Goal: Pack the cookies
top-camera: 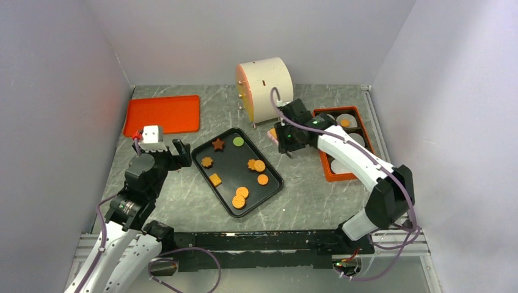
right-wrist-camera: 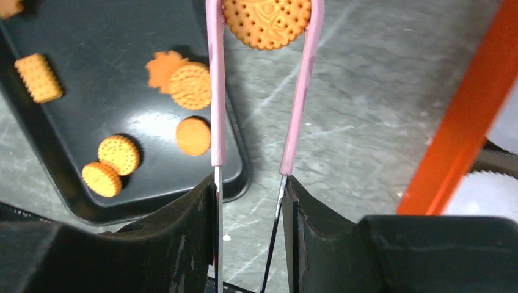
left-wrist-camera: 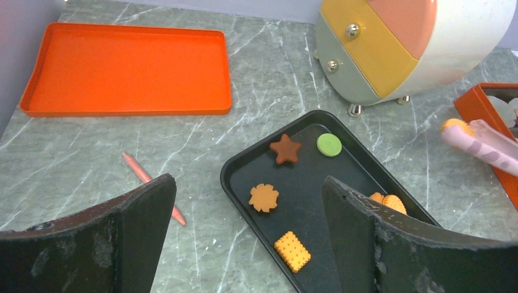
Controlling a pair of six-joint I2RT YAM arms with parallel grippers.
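Beside the black tray [top-camera: 229, 162], right hand [right-wrist-camera: 250, 186] squeezes tongs [right-wrist-camera: 215, 91] gripping a cookie [right-wrist-camera: 267, 21]

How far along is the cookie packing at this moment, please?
One cookie already sits in the orange box. The right gripper holds tongs gripping a round cookie. Nine cookies remain on the black tray; the left gripper is open.

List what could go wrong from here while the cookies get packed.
1. The round cookie is pinched only by its edges at the tips of the pink tongs, above bare table short of the orange box. It may slip out and drop there.
2. The right end effector grips the thin tongs near their rear end, so they could twist and miss the white liner.
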